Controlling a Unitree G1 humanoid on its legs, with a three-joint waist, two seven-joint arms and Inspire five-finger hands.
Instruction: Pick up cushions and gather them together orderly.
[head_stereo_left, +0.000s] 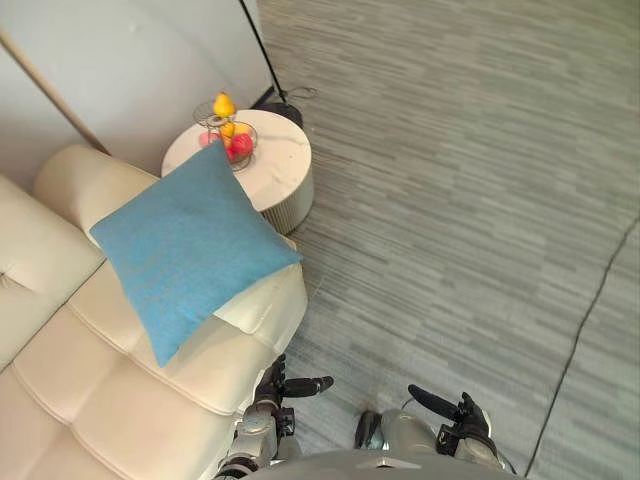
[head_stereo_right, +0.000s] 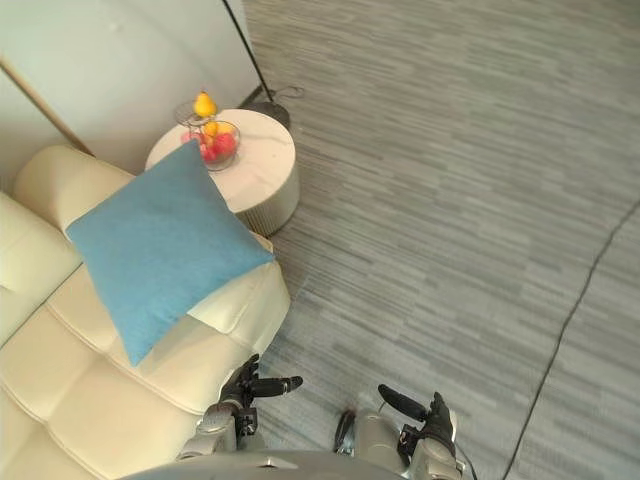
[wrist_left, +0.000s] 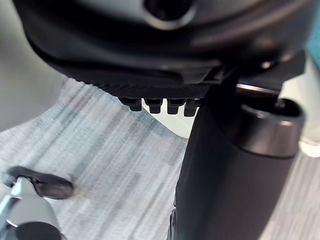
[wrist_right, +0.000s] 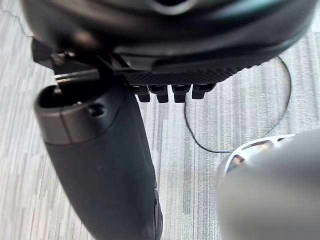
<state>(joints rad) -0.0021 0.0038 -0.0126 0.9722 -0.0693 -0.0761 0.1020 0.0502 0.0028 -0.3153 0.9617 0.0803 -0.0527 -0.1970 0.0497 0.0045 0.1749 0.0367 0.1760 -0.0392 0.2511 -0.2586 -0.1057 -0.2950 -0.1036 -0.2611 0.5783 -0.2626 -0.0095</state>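
Cushion (head_stereo_left: 185, 245), blue and square, lying tilted on the end seat of a cream sofa (head_stereo_left: 60, 380), one corner hanging past the seat's front edge. Just beyond the sofa's arm, round white worktop (head_stereo_left: 285, 175) with a wire basket (head_stereo_left: 232, 135) of fruit (yellow and red). Left robot hand (head_stereo_left: 285, 385) low beside the sofa's front corner, released, fingers relaxed, empty. Right robot hand (head_stereo_left: 455, 412) low over the grey floor (head_stereo_left: 450, 200), likewise released and empty. Both well apart from the cushion.
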